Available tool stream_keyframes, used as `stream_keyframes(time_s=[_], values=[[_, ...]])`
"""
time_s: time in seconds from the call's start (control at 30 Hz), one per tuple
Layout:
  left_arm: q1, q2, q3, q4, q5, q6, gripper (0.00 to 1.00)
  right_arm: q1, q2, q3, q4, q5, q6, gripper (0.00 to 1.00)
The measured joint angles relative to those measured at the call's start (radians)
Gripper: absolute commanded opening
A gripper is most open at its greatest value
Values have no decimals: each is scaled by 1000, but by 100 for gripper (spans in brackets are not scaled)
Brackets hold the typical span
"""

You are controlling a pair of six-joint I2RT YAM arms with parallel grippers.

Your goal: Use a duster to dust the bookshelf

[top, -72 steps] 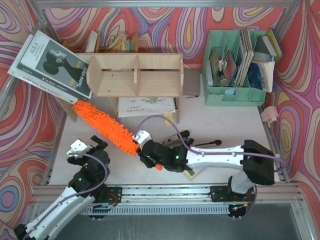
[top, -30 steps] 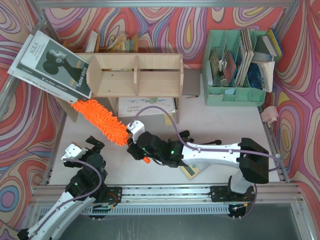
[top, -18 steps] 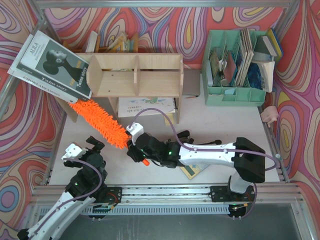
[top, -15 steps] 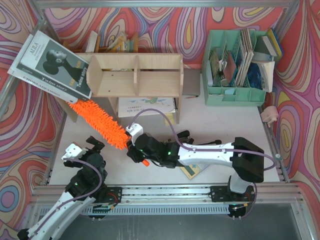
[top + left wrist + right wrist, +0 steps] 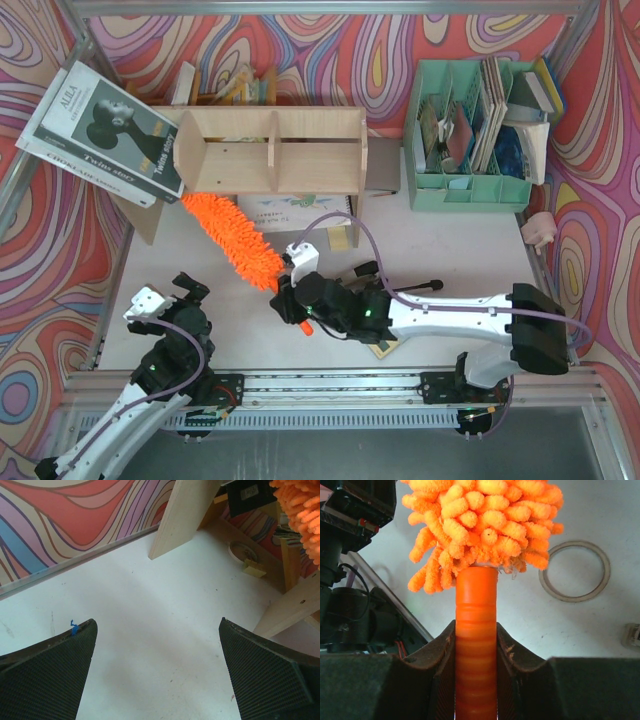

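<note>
Now the right jaws are clamped tight on the orange handle of the duster (image 5: pixel 235 245), whose fluffy head slants away toward 11 o'clock, its tip at the lower left corner of the bookshelf (image 5: pixel 270 150), which stands at the 12 o'clock side of the desk (image 5: pixel 450 250). Down at 7 o'clock, the left jaws are spread wide above the desk, holding nothing.
</note>
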Motion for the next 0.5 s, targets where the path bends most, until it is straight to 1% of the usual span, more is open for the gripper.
stream_keyframes(time_s=[0.2, 0.37, 0.43, 0.5], values=[[0, 0, 0, 2, 3, 6, 99, 31, 30, 12, -16, 2, 39, 0], [0, 0, -4, 3, 3, 6, 98, 60, 136, 107, -6, -41, -18, 0], [0, 0, -5, 3, 3, 7, 99, 80, 157, 129, 10, -68, -45, 0], [0, 0, -5, 4, 3, 7, 98, 94, 159, 132, 7, -61, -46, 0]])
